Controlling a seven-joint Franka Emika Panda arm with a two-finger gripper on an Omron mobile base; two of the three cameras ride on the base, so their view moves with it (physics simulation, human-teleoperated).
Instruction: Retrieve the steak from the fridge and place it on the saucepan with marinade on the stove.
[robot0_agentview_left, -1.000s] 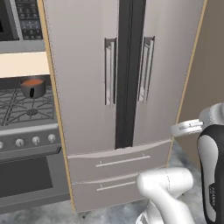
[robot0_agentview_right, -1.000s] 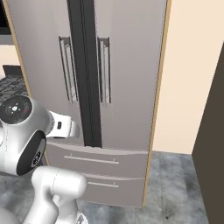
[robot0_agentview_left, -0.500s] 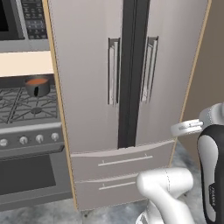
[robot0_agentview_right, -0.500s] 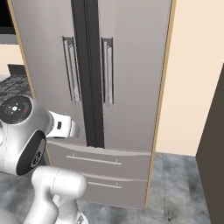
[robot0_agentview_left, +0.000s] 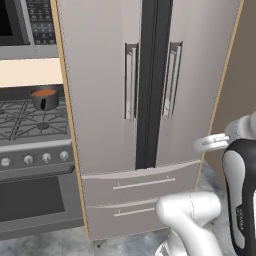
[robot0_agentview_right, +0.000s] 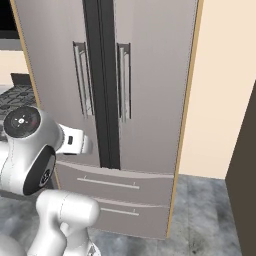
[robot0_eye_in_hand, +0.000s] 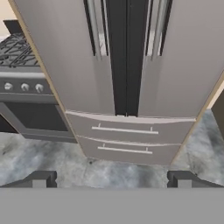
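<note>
While apart: fridge (robot0_eye_in_hand: 127, 65), open-jawed gripper (robot0_eye_in_hand: 111, 178).

A grey mottled stone floor (robot0_eye_in_hand: 39, 157) spreads below the end effector (robot0_eye_in_hand: 111, 179). Ahead and to its right rises a plain cream wall (robot0_agentview_right: 220, 85), with a dark cabinet edge (robot0_agentview_right: 245, 165) beside it. A microwave (robot0_agentview_left: 25, 22) hangs up at left.

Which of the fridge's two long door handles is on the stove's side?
The one left of the dark centre seam: its door borders the stove; the other handle is on the far door.
</note>
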